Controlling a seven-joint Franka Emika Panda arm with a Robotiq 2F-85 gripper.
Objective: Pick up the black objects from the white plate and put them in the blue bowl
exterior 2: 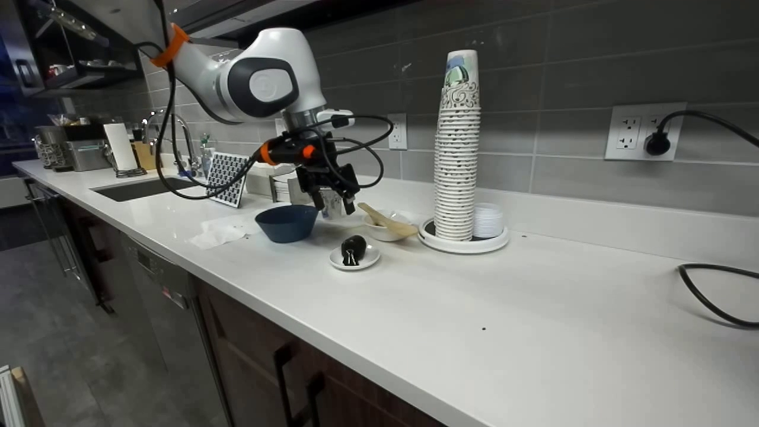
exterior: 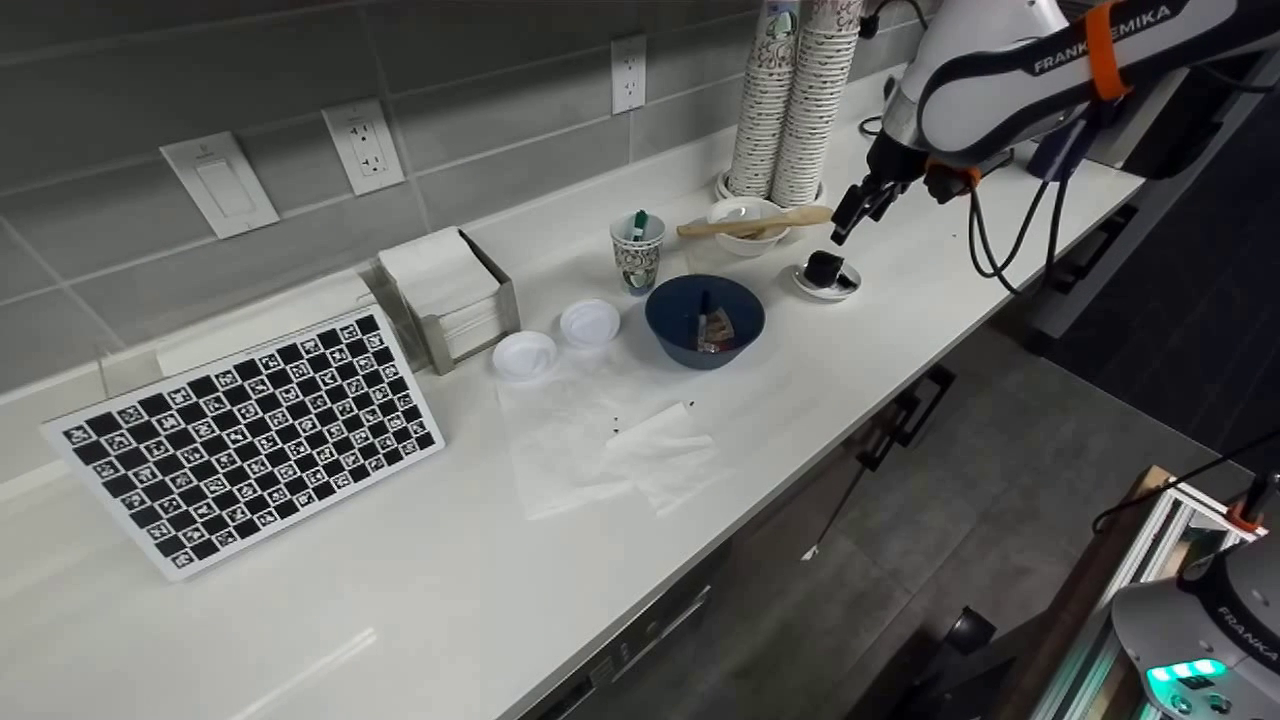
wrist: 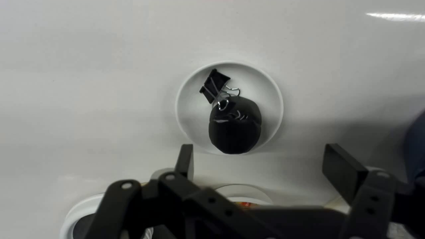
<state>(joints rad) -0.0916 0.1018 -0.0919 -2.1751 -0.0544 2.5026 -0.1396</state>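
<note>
The black objects sit together on the white plate (exterior: 843, 292) (exterior 2: 370, 259) (wrist: 196, 116). They are a rounded black piece (exterior: 824, 268) (exterior 2: 354, 244) (wrist: 235, 132) and a black binder clip (exterior 2: 350, 261) (wrist: 215, 85) touching it. The blue bowl (exterior: 690, 350) (exterior 2: 287, 225) stands beside the plate in both exterior views, with a few small items inside. Only its edge (wrist: 415, 149) shows in the wrist view. My gripper (exterior: 856, 222) (exterior 2: 335, 206) (wrist: 259, 162) is open and empty, above the counter near the plate, with its fingers wide apart and touching nothing.
A white bowl (exterior: 738, 243) (exterior 2: 379, 232) with a wooden spoon (exterior: 760, 222) (exterior 2: 388, 220) stands behind the plate. Tall cup stacks (exterior: 765, 130) (exterior 2: 456, 166) rise by the wall. A paper cup (exterior: 637, 262), napkin holder (exterior: 470, 310) and checkered board (exterior: 250, 440) stand farther along.
</note>
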